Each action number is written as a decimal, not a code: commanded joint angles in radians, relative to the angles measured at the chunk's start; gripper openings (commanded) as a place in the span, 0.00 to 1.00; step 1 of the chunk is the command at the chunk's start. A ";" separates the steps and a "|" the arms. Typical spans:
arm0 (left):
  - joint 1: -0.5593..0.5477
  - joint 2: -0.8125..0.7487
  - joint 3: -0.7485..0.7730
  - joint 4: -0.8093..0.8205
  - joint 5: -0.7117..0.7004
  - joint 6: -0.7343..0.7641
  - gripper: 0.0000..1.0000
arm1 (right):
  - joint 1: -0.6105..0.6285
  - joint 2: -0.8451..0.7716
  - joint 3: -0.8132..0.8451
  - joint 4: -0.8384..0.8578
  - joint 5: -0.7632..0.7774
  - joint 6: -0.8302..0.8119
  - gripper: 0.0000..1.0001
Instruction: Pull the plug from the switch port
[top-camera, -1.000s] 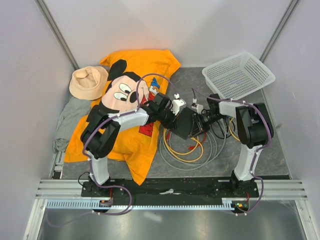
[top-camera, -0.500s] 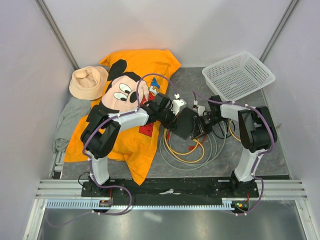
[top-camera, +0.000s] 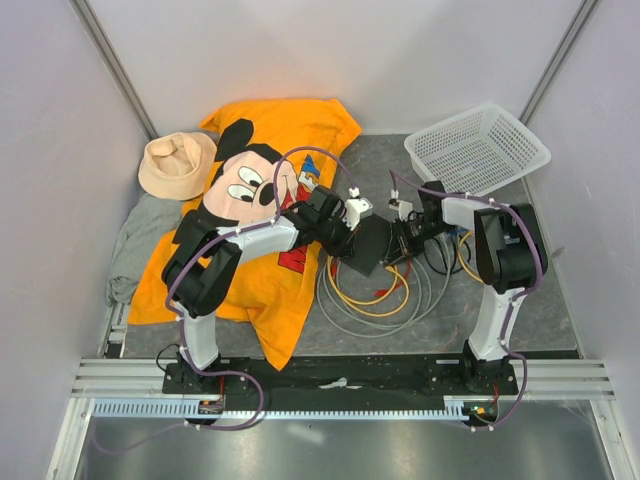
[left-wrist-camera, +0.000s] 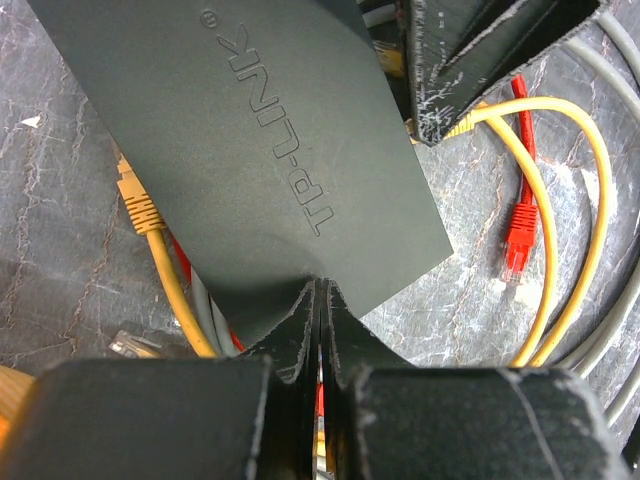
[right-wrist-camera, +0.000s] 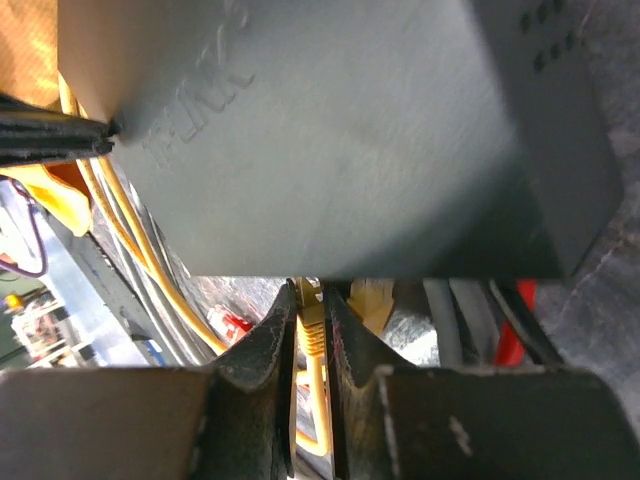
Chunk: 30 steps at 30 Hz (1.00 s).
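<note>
Lettering (left-wrist-camera: 272, 130) reading TP-LINK is showing on the broad face of the switch (left-wrist-camera: 250, 100), a flat matte-black box that is sitting tilted over the middle of the tabletop (top-camera: 540, 310), between the two arms and above a loose coil of cables. The left pincer (left-wrist-camera: 319, 292) is reaching in from the left and touching the switch near one edge, its fingers (left-wrist-camera: 290, 340) shut and their tips resting against the broad face. Cables are entering the opposite long edge, and in the right wrist view a yellow plug (right-wrist-camera: 312, 318) is sitting right at that edge with grey and red leads beside it. The right pincer (right-wrist-camera: 312, 335) is standing narrow around this yellow plug, one finger lying against each side, so it is gripping the plug just outside the housing. Whether the plug is seated in its port or already out is not showing. Beneath the switch, a yellow cable (left-wrist-camera: 590, 200) is looping over the stone-patterned surface, a loose red connector (left-wrist-camera: 518, 235) is lying inside that loop, and grey cables (top-camera: 420, 315) are circling around them. Further left, an orange shirt (top-camera: 290, 125) with a cartoon mouse is lying under the left arm, with a beige hat (top-camera: 175, 165) and a grey cloth (top-camera: 135, 240) beside it. A white mesh basket (top-camera: 478, 150) is resting at the far right, well apart from the switch.
</note>
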 joint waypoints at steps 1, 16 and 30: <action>-0.004 0.035 -0.017 -0.033 -0.045 0.005 0.02 | 0.010 -0.067 -0.093 0.050 0.119 -0.066 0.05; -0.002 -0.034 0.093 -0.053 -0.043 0.035 0.02 | -0.130 -0.526 0.135 -0.265 0.070 -0.296 0.04; -0.002 -0.115 0.106 -0.047 -0.065 0.022 0.03 | -0.637 -0.420 0.449 -0.401 0.017 -0.384 0.02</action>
